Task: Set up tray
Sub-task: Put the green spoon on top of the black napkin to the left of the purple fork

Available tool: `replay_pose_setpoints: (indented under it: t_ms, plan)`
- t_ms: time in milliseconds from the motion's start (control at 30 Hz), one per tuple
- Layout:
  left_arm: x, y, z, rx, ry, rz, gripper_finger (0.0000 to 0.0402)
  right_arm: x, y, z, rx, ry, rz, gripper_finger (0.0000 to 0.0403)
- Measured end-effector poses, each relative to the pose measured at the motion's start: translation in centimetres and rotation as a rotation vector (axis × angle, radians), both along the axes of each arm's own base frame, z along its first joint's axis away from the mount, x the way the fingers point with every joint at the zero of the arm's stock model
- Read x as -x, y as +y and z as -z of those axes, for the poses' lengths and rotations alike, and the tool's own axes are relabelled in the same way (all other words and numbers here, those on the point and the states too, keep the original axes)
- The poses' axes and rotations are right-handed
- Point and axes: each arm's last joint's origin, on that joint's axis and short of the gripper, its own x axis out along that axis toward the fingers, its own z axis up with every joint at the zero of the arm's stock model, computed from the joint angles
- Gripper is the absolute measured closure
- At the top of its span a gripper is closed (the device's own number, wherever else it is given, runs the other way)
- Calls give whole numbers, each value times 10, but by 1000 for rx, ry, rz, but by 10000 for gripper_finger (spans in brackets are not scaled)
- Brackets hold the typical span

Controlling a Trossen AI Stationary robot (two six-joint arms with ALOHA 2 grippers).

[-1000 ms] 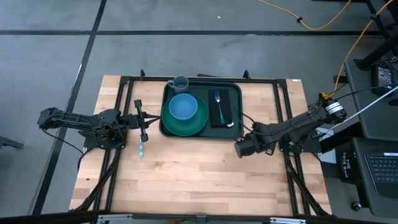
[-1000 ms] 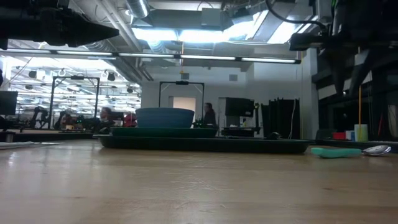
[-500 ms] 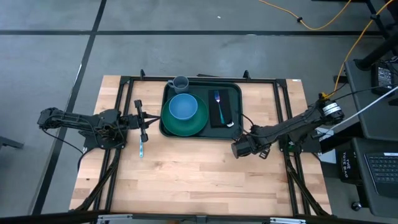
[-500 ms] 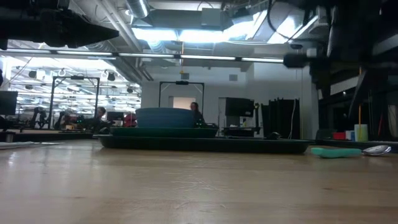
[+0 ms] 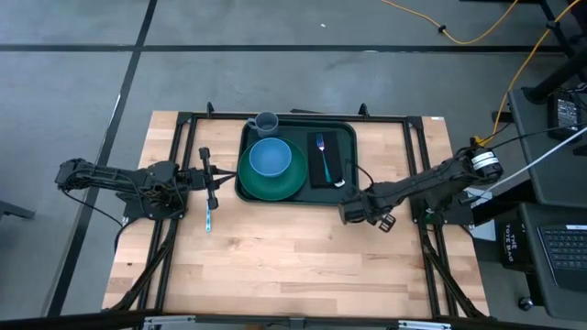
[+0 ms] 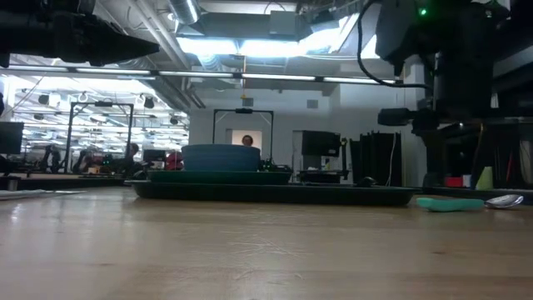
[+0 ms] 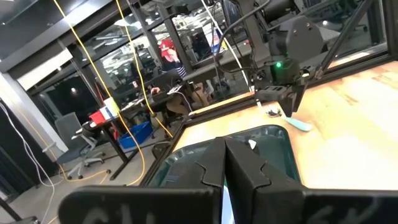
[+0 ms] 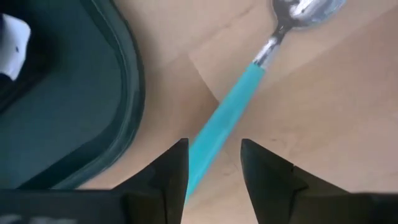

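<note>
Below, rounded glossy tray (image 5: 298,158), teal-handled steel spoon (image 8: 249,99)

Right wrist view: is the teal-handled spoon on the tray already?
No, the spoon lies on the bare wood beside the tray, with the right claw open astride its handle.

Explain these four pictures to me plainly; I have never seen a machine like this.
Two dark robot arms work at a wooden table. One picture looks straight down, one looks level across the tabletop, and two come from cameras on the arms' wrists. A green tray holds a plate, a blue bowl, a fork and a black napkin; a cup sits at its edge. The right gripper, open, straddles a teal-handled spoon lying beside the tray. The left gripper, shut, waits at the left, holding nothing.
</note>
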Motion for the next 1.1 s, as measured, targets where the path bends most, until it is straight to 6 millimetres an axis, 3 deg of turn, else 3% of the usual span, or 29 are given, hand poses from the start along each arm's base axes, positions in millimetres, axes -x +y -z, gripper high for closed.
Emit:
replay_pose_setpoints:
  t_ms: [267,633,1100]
  plan:
    - [0,0,0,0,0,0,399,-2,-8,3,-10,25,44,254]
    - [0,0,0,-2,0,1,400,-10,-14,27,-37,100,62,254]
    - [0,0,0,0,0,1,399,-11,-13,29,-98,149,-223,253]
